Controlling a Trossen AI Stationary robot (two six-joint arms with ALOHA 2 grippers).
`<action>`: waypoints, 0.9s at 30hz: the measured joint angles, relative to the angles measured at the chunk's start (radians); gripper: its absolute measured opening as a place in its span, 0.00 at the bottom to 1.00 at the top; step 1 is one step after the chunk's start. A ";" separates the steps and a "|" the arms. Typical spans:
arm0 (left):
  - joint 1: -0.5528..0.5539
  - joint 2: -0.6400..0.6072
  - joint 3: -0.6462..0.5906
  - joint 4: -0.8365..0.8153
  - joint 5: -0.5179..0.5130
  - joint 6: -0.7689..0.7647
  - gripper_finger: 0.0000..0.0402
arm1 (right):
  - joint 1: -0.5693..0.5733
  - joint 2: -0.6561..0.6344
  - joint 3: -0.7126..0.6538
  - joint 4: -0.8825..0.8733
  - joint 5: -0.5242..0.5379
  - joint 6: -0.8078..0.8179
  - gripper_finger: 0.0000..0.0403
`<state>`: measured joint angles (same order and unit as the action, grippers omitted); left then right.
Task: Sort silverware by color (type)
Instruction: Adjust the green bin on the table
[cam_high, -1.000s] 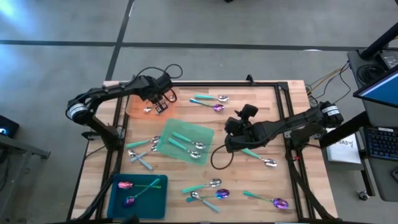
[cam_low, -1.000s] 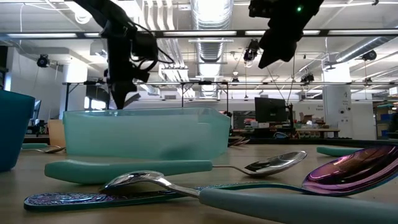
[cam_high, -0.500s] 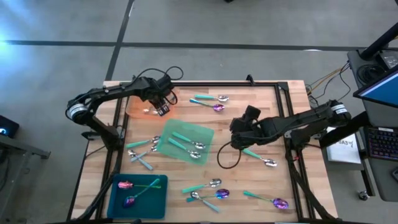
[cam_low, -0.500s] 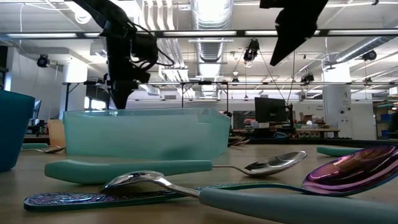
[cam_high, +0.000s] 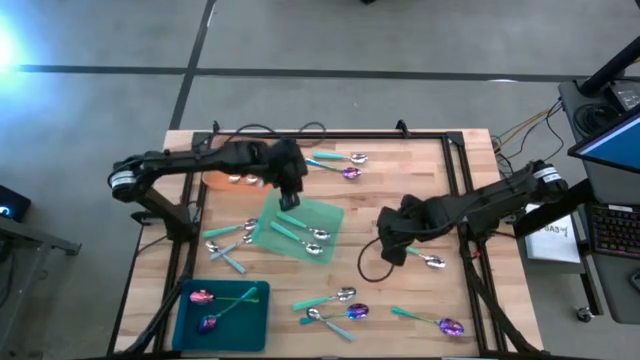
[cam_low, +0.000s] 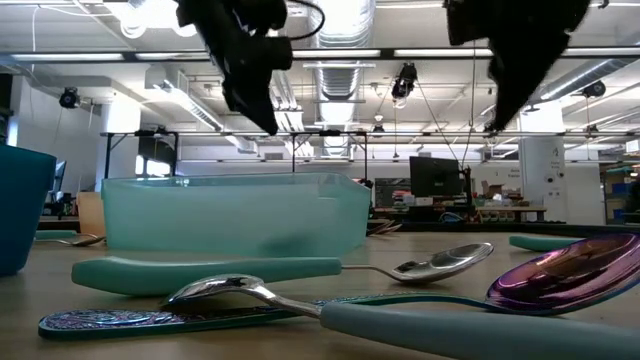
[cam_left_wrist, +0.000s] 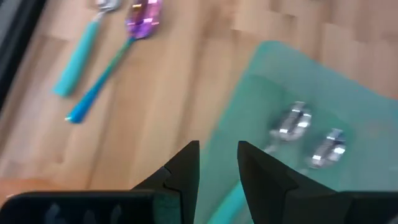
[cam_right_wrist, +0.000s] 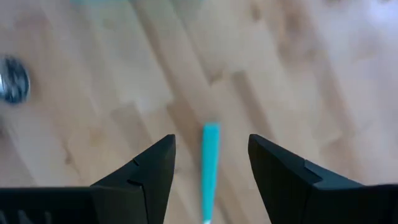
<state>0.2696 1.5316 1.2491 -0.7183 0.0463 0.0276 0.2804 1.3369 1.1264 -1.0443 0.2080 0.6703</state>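
Left gripper (cam_high: 291, 192) over the far edge of the green mat (cam_high: 330, 213), fingers (cam_left_wrist: 186, 167) a narrow gap apart, nothing between them. Two teal-handled silver spoons (cam_high: 298, 228) lie on that mat. Right gripper (cam_high: 392, 240) well above the wood table (cam_high: 420, 180), fingers half open, empty, high above the teal handle of a silver-headed spoon (cam_high: 418, 254) without touching it. Silver pieces (cam_high: 238, 180) on the orange mat (cam_high: 213, 173); two purple-headed spoons (cam_high: 205, 309) in the teal tray (cam_high: 255, 315); other spoons scattered along the table's near and far edges
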 joint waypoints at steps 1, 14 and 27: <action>-0.022 -0.004 0.000 -0.002 0.000 -0.015 0.23 | 0.010 0.000 -0.016 0.000 -0.017 0.022 0.48; -0.292 0.015 -0.064 0.066 -0.041 -0.237 0.23 | 0.123 0.000 -0.171 0.001 -0.059 0.221 0.48; -0.316 0.179 -0.136 0.414 -0.048 -0.249 0.23 | 0.185 0.000 -0.218 0.001 -0.059 0.317 0.48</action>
<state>-0.0460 1.7106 1.1131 -0.3043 -0.0013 -0.2214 0.4654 1.3371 0.9085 -1.0431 0.1486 0.9871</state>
